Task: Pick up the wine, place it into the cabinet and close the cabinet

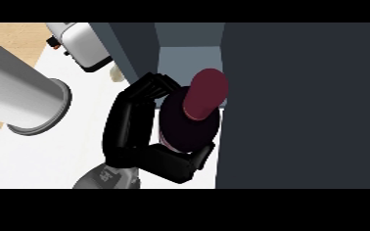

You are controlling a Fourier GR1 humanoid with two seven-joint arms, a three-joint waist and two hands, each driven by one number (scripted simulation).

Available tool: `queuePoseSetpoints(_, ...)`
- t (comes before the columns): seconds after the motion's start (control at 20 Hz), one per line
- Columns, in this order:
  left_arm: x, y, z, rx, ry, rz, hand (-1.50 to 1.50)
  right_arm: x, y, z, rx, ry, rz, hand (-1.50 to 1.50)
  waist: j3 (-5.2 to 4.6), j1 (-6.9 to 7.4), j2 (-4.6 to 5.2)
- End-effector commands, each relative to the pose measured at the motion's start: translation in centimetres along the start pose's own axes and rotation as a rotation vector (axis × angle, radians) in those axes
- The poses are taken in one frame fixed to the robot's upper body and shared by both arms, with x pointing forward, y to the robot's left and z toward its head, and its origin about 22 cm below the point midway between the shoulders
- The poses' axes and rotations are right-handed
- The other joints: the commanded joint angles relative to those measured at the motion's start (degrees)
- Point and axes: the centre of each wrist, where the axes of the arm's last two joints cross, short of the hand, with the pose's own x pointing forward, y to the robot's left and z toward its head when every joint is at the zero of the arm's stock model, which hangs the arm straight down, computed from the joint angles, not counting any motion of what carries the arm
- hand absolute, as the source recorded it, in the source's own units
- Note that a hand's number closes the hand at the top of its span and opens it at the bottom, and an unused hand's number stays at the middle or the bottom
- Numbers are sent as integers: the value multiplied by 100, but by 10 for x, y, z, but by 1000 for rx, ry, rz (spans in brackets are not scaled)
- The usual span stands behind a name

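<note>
The wine bottle (189, 127) has a dark body and a dark red top (206, 93). My left hand (133, 122) is shut on it: the fingers (153, 85) curl round its far side and the thumb (189, 165) wraps its near side. The bottle is held off the counter at the mouth of the open cabinet, whose pale inside (186, 61) shows just beyond the red top. A wide dark cabinet door (289, 103) fills the right of the view. The bottle's lower part is hidden by the hand. My right hand shows nowhere.
A big grey cylinder (29, 98) stands on the white counter (57, 151) at the left. A white appliance (80, 44) sits at the back left, with a small cream object (116, 73) beside it. The cabinet's dark side wall (133, 49) rises left of the opening.
</note>
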Motion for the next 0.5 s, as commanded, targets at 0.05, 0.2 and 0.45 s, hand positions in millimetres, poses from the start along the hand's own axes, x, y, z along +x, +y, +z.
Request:
queuePoseSetpoints(0.05, -15, -24, -8, 22, -6, -51, 150, 27, 4, 22, 60, -34, -58, -150, -2, -20, 0)
queuePoseSetpoints(0.2, 5, -26, -31, 50, 6, -56, 150, 20, -3, 24, 24, -52, -24, -150, 1, 2, -1)
queuePoseSetpoints(0.45, -22, -44, -32, 69, -29, -98, 150, 19, 2, 21, 62, -60, -36, -150, -1, -44, 8)
